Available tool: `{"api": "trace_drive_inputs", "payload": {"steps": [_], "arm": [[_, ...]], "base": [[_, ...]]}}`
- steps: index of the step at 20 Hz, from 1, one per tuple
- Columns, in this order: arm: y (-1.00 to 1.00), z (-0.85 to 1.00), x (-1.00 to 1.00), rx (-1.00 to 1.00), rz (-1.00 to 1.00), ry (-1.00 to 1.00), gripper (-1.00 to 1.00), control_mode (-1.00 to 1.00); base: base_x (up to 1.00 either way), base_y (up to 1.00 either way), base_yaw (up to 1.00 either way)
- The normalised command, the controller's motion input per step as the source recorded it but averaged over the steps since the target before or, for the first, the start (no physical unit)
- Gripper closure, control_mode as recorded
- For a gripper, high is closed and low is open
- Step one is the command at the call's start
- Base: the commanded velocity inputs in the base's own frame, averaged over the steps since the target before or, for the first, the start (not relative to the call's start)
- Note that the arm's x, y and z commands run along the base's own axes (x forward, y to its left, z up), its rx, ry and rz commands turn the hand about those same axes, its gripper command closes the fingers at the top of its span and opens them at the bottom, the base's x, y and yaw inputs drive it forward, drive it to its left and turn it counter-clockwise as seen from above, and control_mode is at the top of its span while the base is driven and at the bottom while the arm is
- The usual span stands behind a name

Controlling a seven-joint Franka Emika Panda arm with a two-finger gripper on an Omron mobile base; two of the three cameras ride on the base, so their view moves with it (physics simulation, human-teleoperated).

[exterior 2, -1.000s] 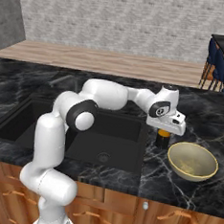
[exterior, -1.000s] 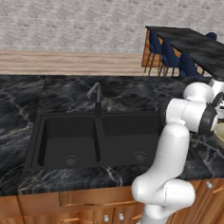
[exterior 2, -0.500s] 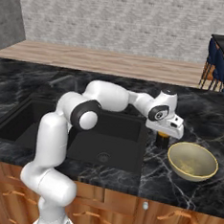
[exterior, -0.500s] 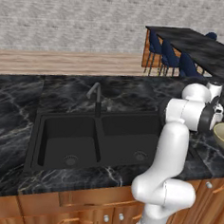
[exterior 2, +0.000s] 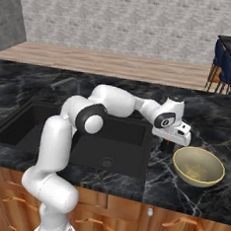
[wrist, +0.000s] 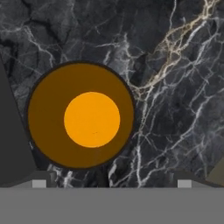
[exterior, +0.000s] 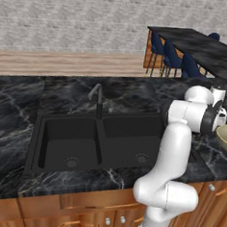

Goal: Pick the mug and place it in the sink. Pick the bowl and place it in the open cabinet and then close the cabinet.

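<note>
Sink at left, basins bare. Gripper right of sink, pointing straight down at counter, fingers spread wide, holding nothing. Mug upright directly beneath, axis vertical, sitting slightly left of centre between tips in hand view. Bowl just right of gripper, on counter.

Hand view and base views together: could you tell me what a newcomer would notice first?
In the hand view, the mug stands out: a dark ring with a bright orange inside, seen from straight above on black marble. In the right base view the open hand hangs over it, right of the black sink. Just right of that sits the pale bowl, on the counter.
</note>
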Motion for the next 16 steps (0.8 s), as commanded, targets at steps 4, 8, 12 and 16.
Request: {"api": "trace_drive_inputs", "payload": {"steps": [4,8,12,16], "arm": [[0.02,-0.06,0.0,0.0,0.0,0.0,-1.0,-1.0],[0.02,-0.02,0.0,0.0,0.0,0.0,-1.0,-1.0],[0.09,-0.03,0.0,0.0,0.0,0.0,-1.0,-1.0],[0.05,-0.17,0.0,0.0,0.0,0.0,-1.0,-1.0]], "base": [[0.0,0.0,0.0],[0.0,0.0,0.0],[0.0,0.0,0.0],[0.0,0.0,0.0]]}}
